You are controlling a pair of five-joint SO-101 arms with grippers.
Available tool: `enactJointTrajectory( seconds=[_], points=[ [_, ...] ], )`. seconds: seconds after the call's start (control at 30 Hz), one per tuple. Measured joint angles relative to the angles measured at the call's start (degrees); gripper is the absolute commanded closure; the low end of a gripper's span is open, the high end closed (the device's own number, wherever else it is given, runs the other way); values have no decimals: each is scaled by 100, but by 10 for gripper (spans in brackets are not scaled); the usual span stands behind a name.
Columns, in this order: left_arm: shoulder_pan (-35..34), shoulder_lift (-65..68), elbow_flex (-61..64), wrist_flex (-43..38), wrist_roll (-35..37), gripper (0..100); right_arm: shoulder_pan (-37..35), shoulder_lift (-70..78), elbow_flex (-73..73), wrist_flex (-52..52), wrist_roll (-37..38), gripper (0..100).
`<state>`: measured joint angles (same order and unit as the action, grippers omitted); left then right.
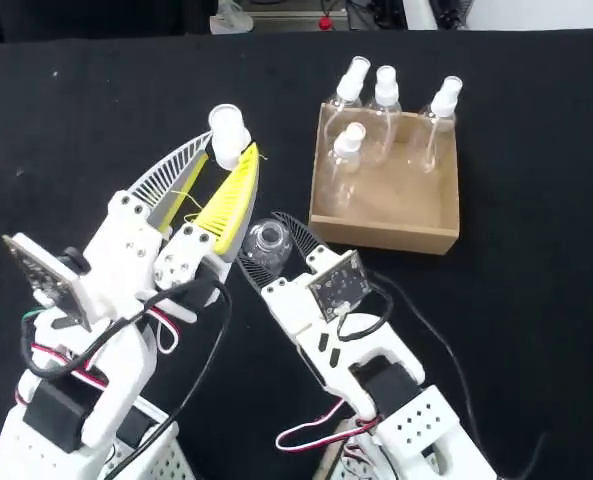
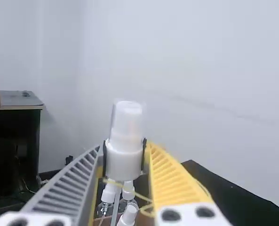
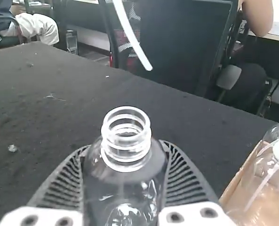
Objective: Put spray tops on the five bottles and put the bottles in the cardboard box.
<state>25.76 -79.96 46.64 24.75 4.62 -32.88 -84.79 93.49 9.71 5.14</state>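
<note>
White spray top (image 1: 227, 125) sits clamped in our left gripper (image 1: 228, 148); our right gripper (image 1: 268, 246) grasps the uncapped bottle (image 3: 125, 141), cardboard box (image 1: 381, 236) just beside it.

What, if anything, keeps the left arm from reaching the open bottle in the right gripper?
Nothing that shows, so probably yes. The left gripper, shut on the spray top, sits near the bottle, whose neck is uncovered in the right gripper. The cardboard box lies off to one side.
</note>
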Motion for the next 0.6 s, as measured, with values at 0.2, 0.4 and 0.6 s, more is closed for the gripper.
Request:
enactJointTrajectory(
  seconds=[0.2, 0.4, 0.6],
  points=[
    [44, -44, 0, 0, 26, 946, 0, 0, 0, 0, 0, 987],
    [484, -53, 0, 308, 44, 945, 0, 0, 0, 0, 0, 987],
    [668, -44, 0, 712, 44, 945, 0, 0, 0, 0, 0, 987]
  ],
)
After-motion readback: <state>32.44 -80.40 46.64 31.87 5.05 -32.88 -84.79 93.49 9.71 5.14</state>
